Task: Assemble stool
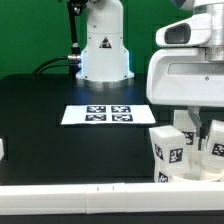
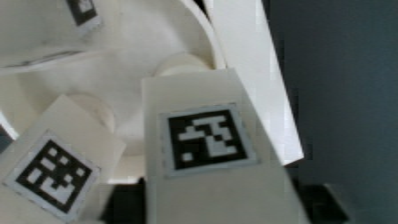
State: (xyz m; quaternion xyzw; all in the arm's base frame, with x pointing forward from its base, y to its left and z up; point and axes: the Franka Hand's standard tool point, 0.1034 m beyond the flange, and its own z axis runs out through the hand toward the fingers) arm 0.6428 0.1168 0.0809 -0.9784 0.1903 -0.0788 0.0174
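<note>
Several white stool legs with black-and-white tags stand bunched at the exterior view's right front (image 1: 168, 150). My gripper (image 1: 197, 133) hangs over them, its fingers down among the legs. In the wrist view one leg (image 2: 210, 135) with a tag fills the gap between my two dark fingers (image 2: 121, 200), and the gripper (image 2: 217, 206) is closing on it. Another tagged leg (image 2: 63, 165) lies right beside it. More white parts (image 2: 107, 45) lie beyond. I can make out the round seat.
The marker board (image 1: 104, 114) lies on the black table in the middle. The robot base (image 1: 104, 50) stands at the back. A white rail (image 1: 60, 200) runs along the front edge. A small white piece (image 1: 2, 150) shows at the exterior view's left edge.
</note>
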